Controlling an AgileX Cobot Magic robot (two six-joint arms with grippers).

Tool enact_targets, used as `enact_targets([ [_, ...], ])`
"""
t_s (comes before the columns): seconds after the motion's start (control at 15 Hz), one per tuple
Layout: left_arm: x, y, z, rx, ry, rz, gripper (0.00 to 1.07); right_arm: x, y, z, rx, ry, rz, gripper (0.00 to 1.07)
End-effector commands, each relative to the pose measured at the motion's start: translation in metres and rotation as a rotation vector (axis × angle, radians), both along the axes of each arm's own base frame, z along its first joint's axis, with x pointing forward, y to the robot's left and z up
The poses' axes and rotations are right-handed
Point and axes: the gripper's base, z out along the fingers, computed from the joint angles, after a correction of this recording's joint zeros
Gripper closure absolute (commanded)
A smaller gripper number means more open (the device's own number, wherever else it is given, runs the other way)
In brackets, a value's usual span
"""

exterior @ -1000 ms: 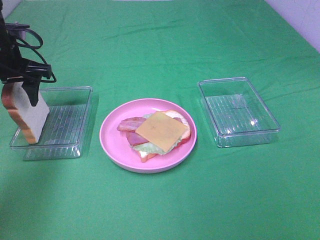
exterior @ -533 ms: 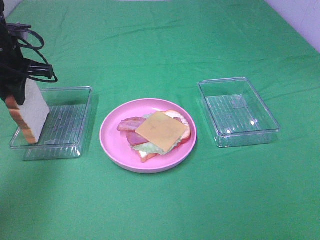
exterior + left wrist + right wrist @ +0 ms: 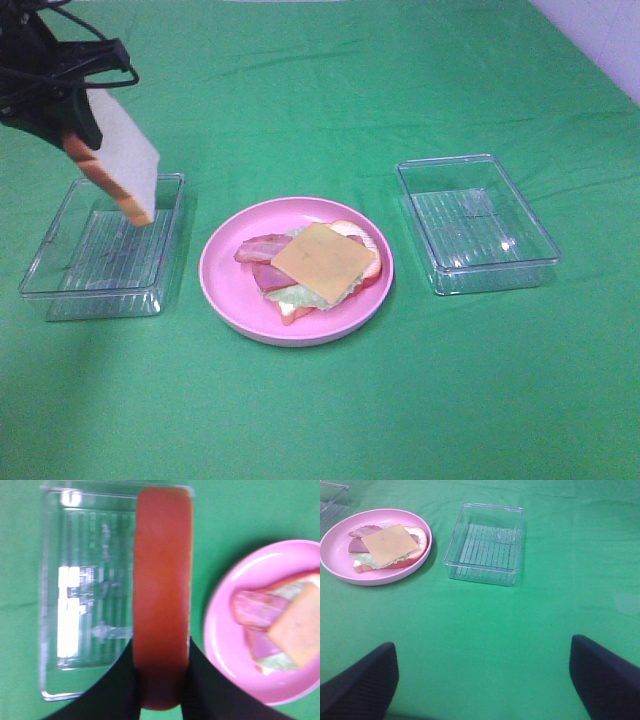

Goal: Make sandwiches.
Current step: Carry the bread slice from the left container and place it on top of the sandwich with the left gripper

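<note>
My left gripper [image 3: 78, 118] is shut on a white bread slice [image 3: 122, 162] with an orange-brown crust and holds it tilted in the air above the left clear tray [image 3: 40, 272]. In the left wrist view the crust [image 3: 162, 580] sits clamped between the two black fingers [image 3: 114, 692]. The open sandwich stack lies on the pink plate [image 3: 215, 275]: a bread slice at the bottom, then lettuce and bacon, with the yellow cheese square [image 3: 322, 260] on top. My right gripper [image 3: 481, 647] is open and holds nothing, hovering over bare cloth, apart from the plate [image 3: 380, 577].
An empty clear tray [image 3: 495, 268] stands right of the plate, also seen in the right wrist view as the clear tray [image 3: 480, 575]. The left tray [image 3: 50, 630] under the held slice holds nothing. Green cloth covers the whole table.
My left gripper has lifted the bread slice out of the left tray, up and a little toward the plate. The slice stood on edge in the tray before. The right gripper has not moved.
</note>
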Motion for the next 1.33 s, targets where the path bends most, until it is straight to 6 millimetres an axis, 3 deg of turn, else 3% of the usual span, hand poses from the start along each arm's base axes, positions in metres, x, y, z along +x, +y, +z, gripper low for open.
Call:
enact_targets([
  [0.07,-0.005,-0.034,0.017,-0.287,-0.056,-0.117,1.07,-0.002,0.0,0.0,-0.005,-0.02,0.007,0.2],
  [0.13,-0.005,-0.034,0.017,-0.287,-0.056,-0.117,1.07,-0.002,0.0,0.0,-0.005,-0.02,0.007,0.2],
  [0.2,-0.006,-0.046,0.02,-0.342,-0.083,-0.168,1.07,-0.002,0.0,0.0,-0.005,-0.02,0.007,0.2],
  [0.33,-0.011,-0.091,0.017,-0.469,-0.11,-0.253,1.07,-0.002,0.0,0.0,-0.005,-0.02,0.007,0.2],
  [0.4,-0.012,-0.098,0.014,-0.476,-0.106,-0.259,1.07,-0.002,0.0,0.0,-0.005,-0.02,0.007,0.2],
  [0.47,-0.011,-0.121,-0.004,-0.478,-0.093,-0.264,1.07,-0.002,0.0,0.0,-0.005,-0.02,0.007,0.2],
  [0.53,-0.011,-0.121,-0.004,-0.478,-0.093,-0.264,1.07,-0.002,0.0,0.0,-0.005,-0.02,0.007,0.2],
  [0.73,-0.006,-0.152,-0.05,-0.473,-0.023,-0.192,1.07,-0.002,0.0,0.0,-0.005,-0.02,0.007,0.2],
  [0.93,-0.002,-0.155,-0.083,-0.461,0.086,-0.129,1.07,-0.002,0.0,0.0,-0.005,-0.02,0.007,0.2],
  [1.33,-0.005,-0.15,-0.093,-0.395,0.171,-0.067,1.06,-0.002,0.0,0.0,-0.005,-0.02,0.007,0.2],
])
